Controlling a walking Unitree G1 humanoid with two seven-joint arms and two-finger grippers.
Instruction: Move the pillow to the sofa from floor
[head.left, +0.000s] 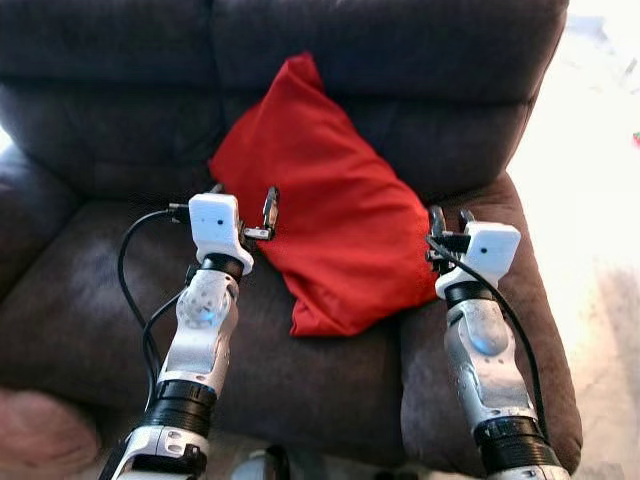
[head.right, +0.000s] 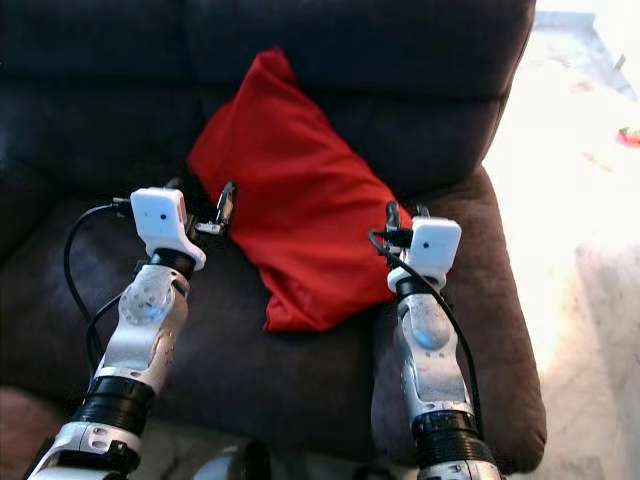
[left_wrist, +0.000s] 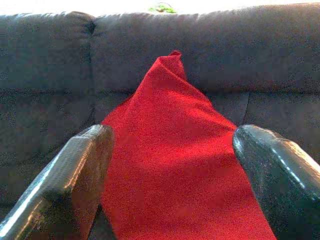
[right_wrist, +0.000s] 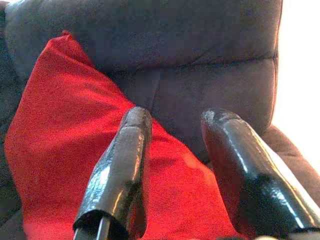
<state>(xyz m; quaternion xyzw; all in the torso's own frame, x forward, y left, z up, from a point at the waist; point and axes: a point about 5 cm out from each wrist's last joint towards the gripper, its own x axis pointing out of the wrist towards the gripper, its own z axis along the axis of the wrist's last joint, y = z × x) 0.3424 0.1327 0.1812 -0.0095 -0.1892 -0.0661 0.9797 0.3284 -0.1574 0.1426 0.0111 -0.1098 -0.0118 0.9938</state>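
With both pincers parted and gripping nothing, the pillow looks released: left gripper (head.left: 258, 215) sits at the pillow's left edge, fingers (left_wrist: 75, 175) spread wide with red cloth showing between them, no clamp. Right gripper (head.left: 450, 228) is at the pillow's right lower edge, its fingers (right_wrist: 120, 170) a moderate gap apart, one lying over the fabric, nothing pinched as far as I can tell. Risk from here, my read: a fingertip snags loose cloth on pull-back and drags the pillow toward the seat front, maybe off it. Second risk: the pillow leans at an angle against the backrest, so a nudge from either arm could slump or slide it. Pillow (head.left: 320, 200) is on the sofa (head.left: 100, 300), lower end on the seat cushion, top corner propped up the backrest, skewed diagonally. Plain red fabric, soft, underfilled, creased, corners pointed. Sofa is dark, tufted. Task looks essentially done.
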